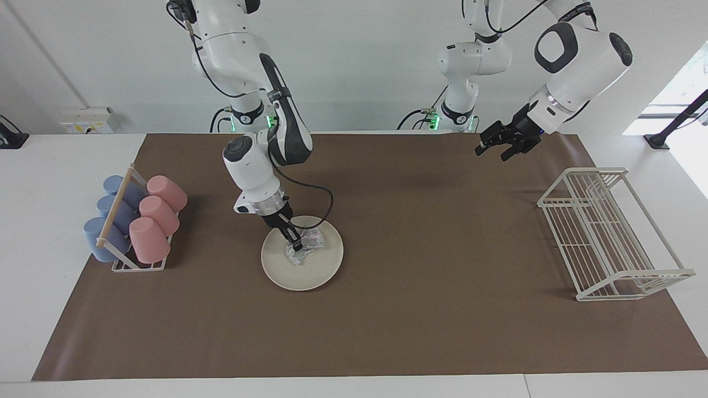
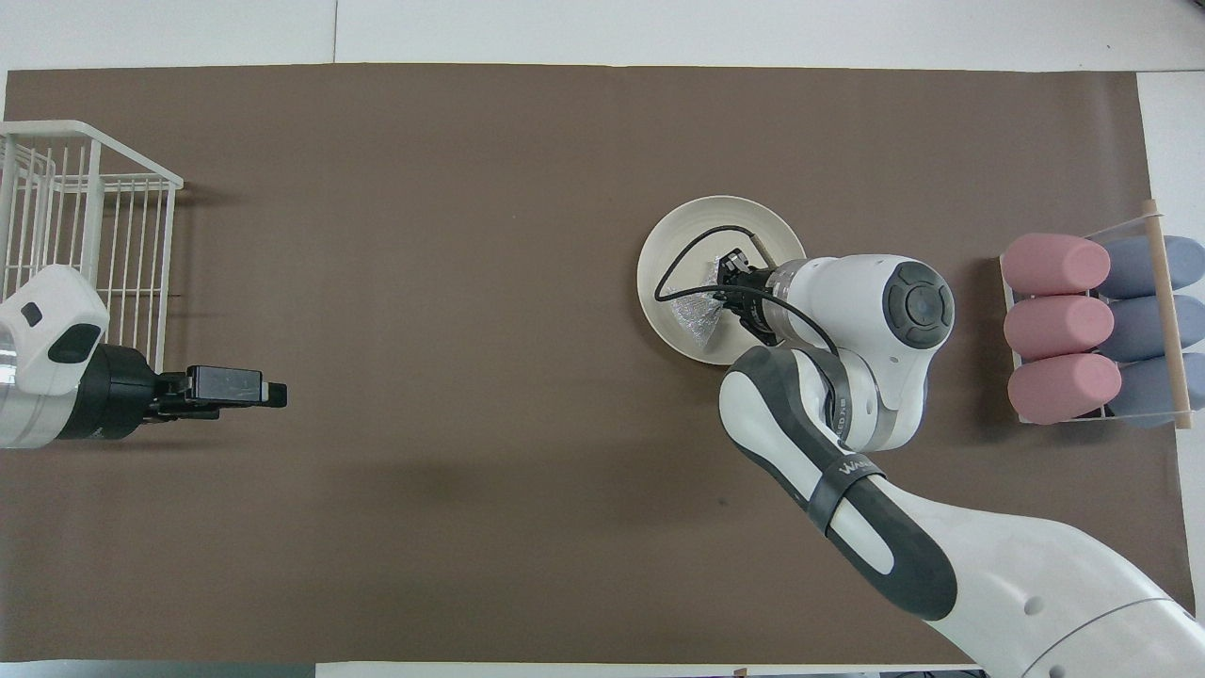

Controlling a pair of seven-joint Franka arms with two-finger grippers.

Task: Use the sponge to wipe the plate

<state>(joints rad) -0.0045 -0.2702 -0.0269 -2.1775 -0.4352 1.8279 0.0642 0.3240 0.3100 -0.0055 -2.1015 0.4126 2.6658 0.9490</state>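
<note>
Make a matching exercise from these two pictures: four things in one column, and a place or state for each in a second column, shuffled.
1 sponge
2 plate
3 wire rack
4 left gripper

a raised over bare mat, waiting
b held against the plate in the right gripper
c at the left arm's end of the table
d flat on the mat beside the cup rack

Pairs: 1-b, 2-d, 3-c, 4-a

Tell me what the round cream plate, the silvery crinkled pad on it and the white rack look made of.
Round cream plate: probably glazed ceramic or melamine; smooth, even, faintly glossy surface.
Silvery crinkled pad, in the right gripper: likely metallic mesh or foil fibre; it sparkles and creases.
White rack: apparently coated metal wire; thin, straight, uniformly white bars.
</note>
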